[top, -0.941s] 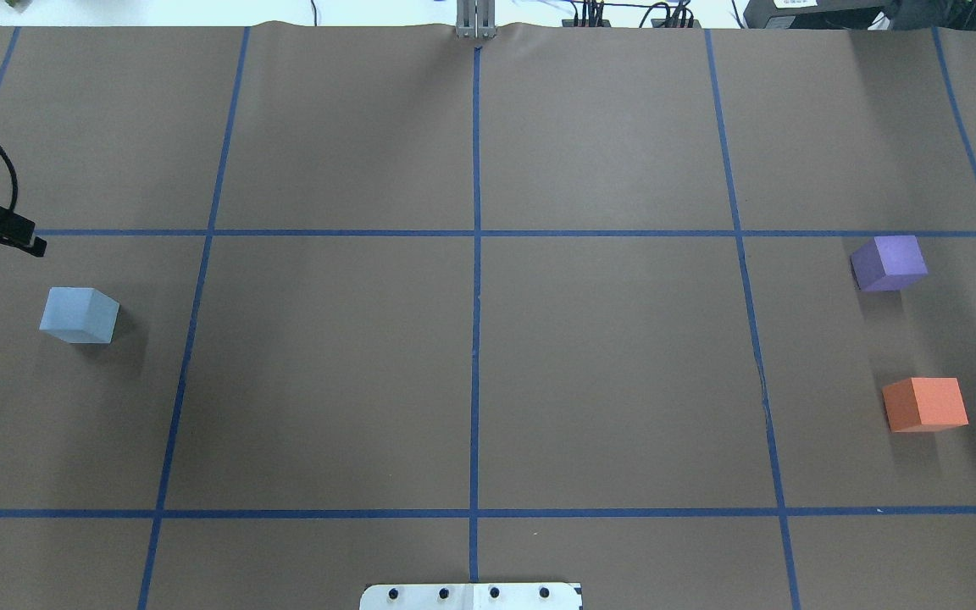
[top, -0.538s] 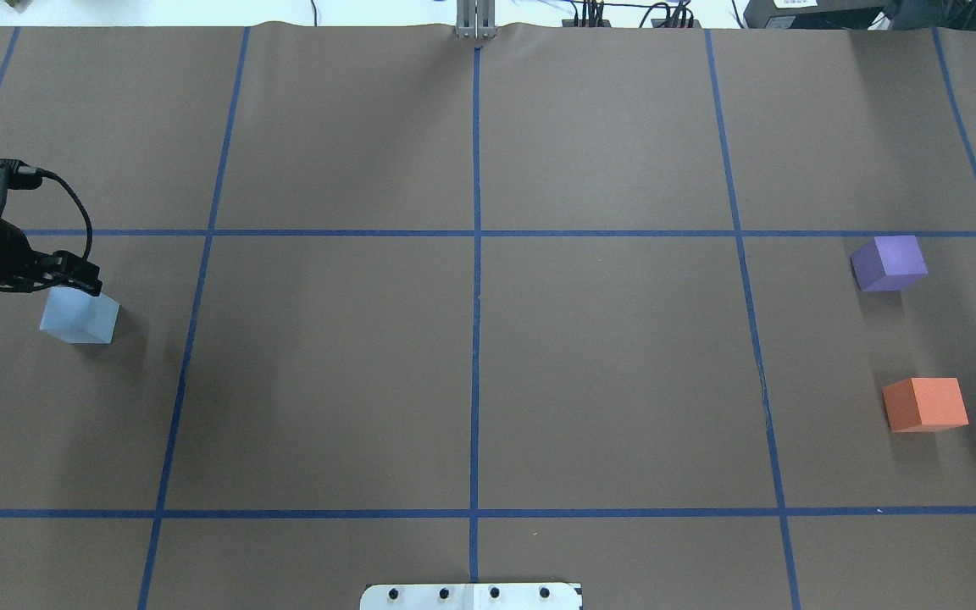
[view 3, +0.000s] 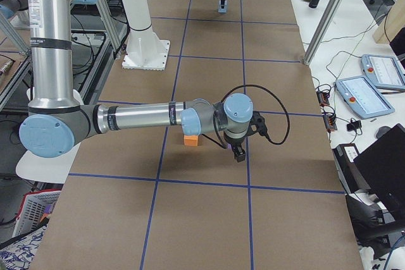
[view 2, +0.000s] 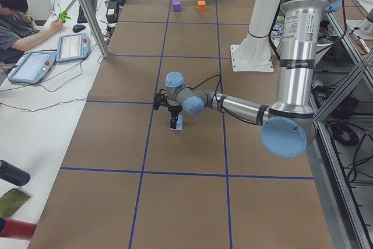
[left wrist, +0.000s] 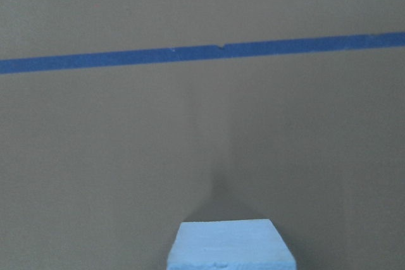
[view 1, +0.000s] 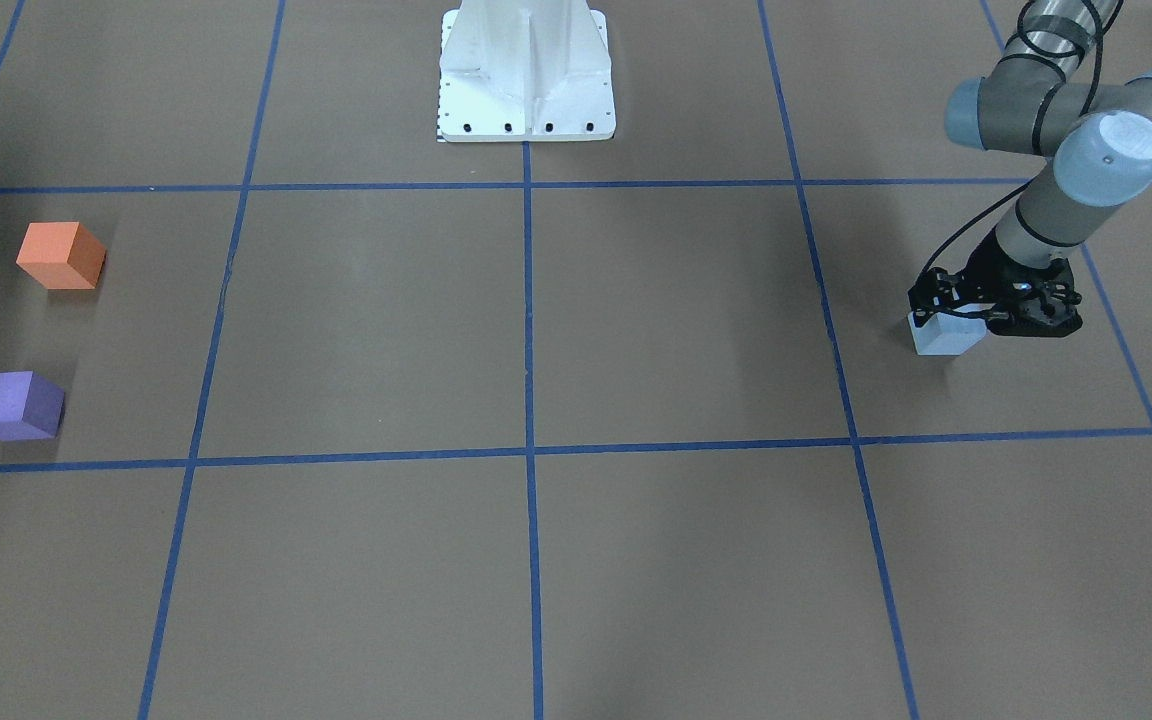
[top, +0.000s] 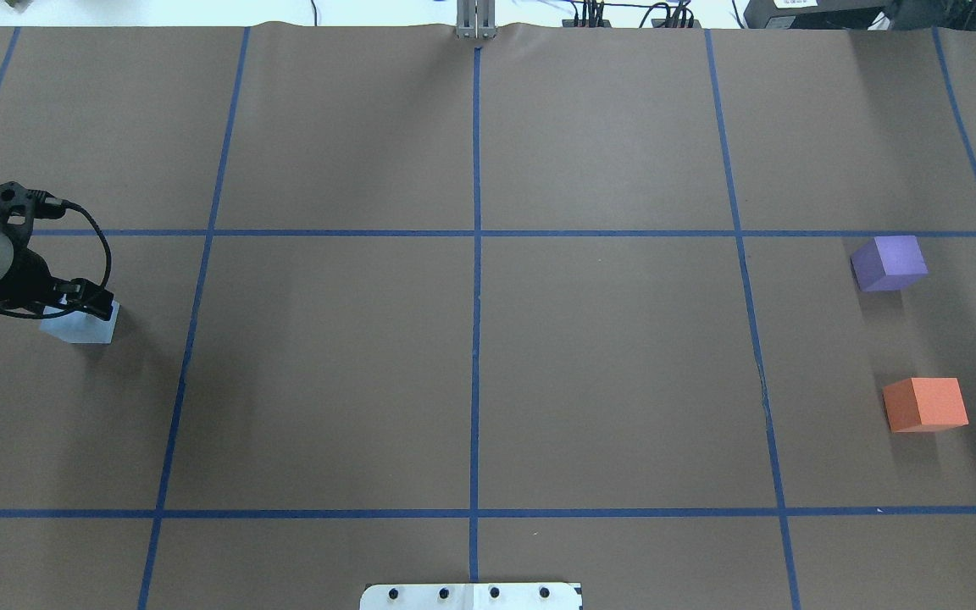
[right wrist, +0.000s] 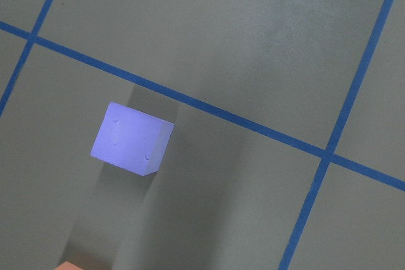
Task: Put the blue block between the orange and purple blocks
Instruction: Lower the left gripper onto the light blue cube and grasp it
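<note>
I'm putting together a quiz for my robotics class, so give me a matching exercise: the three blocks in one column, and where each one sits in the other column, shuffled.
1 blue block
2 purple block
3 orange block

A robot's right side, nearer the robot
B under the left gripper
C robot's right side, farther from the robot

Pairs: 1-B; 2-C; 3-A

Overhead sits behind white metal robot base (top: 471, 596), looking forward-down; front cam faces it from opposite. Side cams flank it. Wrist cams close-up. Overhead/front share whole brown-paper tabletop (top: 607, 381).
</note>
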`<state>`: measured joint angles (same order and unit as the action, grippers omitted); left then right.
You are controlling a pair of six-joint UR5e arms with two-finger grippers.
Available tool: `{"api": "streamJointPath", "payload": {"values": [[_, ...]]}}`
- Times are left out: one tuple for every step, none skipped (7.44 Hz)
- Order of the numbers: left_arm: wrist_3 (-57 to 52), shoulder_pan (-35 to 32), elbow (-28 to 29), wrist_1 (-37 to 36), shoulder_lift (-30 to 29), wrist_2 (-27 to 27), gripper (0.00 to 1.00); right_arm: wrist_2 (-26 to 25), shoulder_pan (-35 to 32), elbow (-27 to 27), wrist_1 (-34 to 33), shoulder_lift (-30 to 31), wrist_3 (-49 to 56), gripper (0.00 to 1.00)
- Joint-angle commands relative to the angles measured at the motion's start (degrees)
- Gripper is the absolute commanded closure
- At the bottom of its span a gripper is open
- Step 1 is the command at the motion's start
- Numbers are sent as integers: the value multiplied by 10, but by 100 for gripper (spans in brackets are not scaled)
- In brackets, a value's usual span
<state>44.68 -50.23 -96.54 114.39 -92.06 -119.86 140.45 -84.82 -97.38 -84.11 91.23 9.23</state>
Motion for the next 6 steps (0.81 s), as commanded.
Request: {"api": "streamJointPath", "payload": {"values": [[1, 8, -1, -2, 0, -7, 52, 0, 0, 0, 0, 1, 0, 0], [1, 8, -4, -6, -7, -9, 59, 0, 0, 0, 0, 1, 0, 0], [5, 8, -13, -15, -24, -13, 59, 1, 0, -1, 0, 1, 0, 0], [12, 8, -27, -69, -70, -26, 59, 0, 0, -1, 0, 1, 0, 0], [37, 8, -50, -164, -132, -25, 59, 1, 0, -1, 0, 1, 0, 0], [77, 13, -54, -234, -205, -24, 58, 1, 0, -1, 0, 3, 0, 0]]}}
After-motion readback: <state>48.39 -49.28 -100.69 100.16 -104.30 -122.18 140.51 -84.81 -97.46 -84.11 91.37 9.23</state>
